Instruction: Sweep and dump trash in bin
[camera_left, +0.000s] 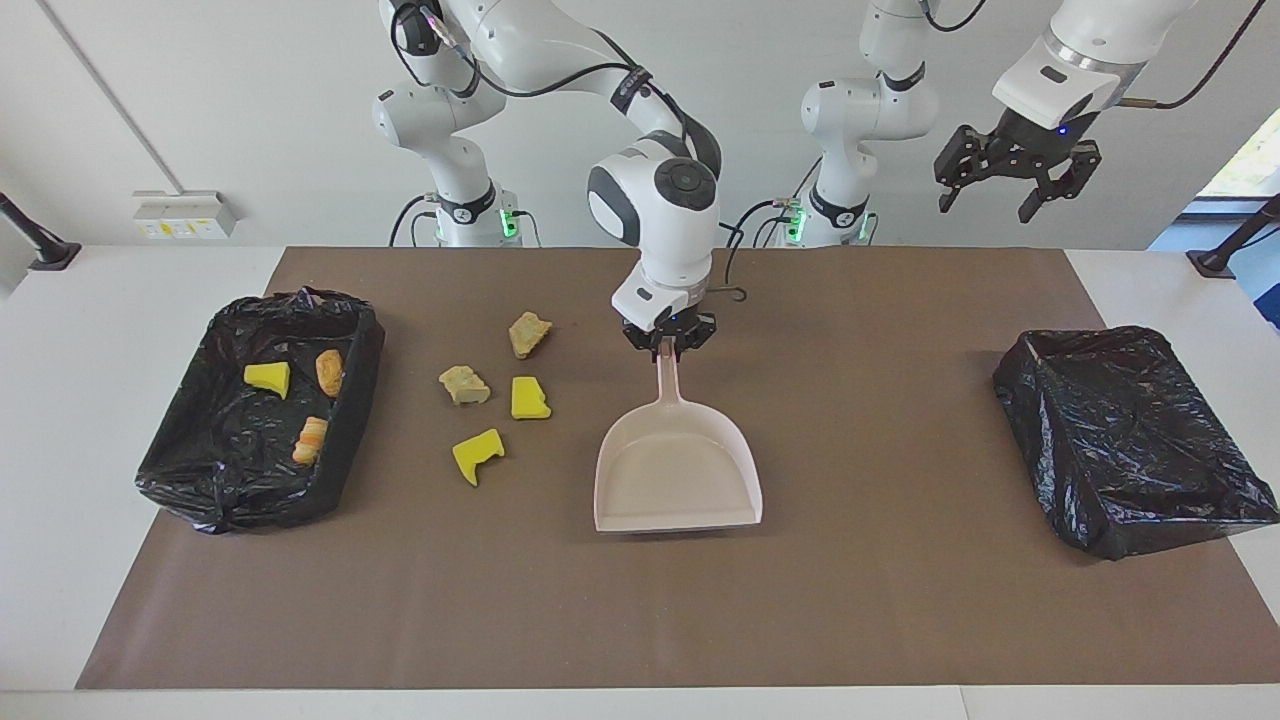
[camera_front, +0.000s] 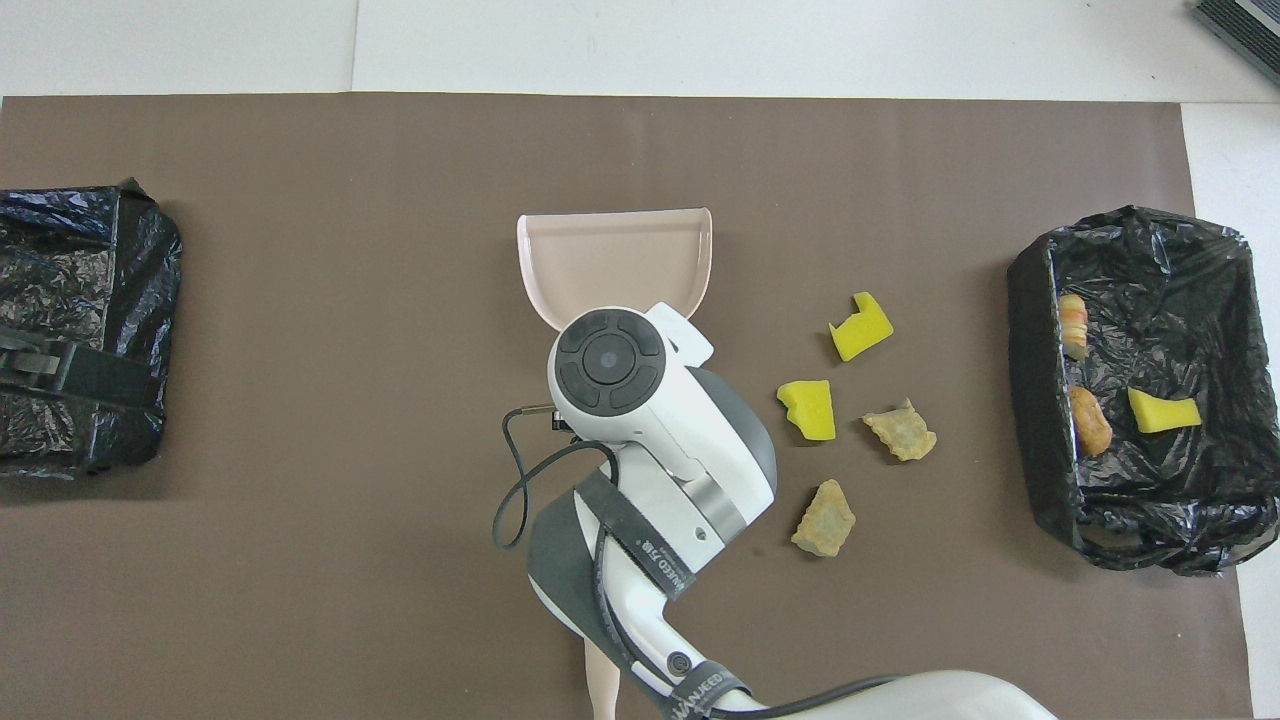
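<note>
Brown mat on white table, white wall; right gripper clamped dustpan handle; left gripper, raised, apparently spread wide.

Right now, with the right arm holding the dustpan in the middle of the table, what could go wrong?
1. The right gripper pinches only the end of the dustpan handle; the pan may twist or slip when pushed.
2. The brush lies mostly hidden under the right arm, so the waiting left gripper could clash reaching for it.
3. Four scraps lie beside the pan, not at its mouth; sweeping might scatter them short of the bin.
</note>
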